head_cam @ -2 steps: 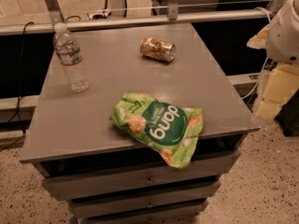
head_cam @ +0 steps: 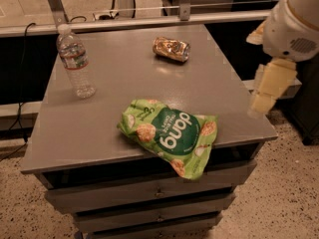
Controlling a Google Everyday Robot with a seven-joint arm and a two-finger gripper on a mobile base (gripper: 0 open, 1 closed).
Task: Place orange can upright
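Lying on its side at the far middle of the grey table (head_cam: 124,91), the orange can (head_cam: 171,49), markings unreadable. Nearer, a green bag (head_cam: 169,133) reads "dang", upside down. Water bottle (head_cam: 76,63) upright, left. Gripper (head_cam: 262,99) hangs beyond the right edge, grip state unclear.

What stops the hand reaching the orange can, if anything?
Probably nothing. The hand hangs beside the table, and only bare tabletop lies between it and the orange can, which lies on its side. The bottle and chip bag sit well clear.
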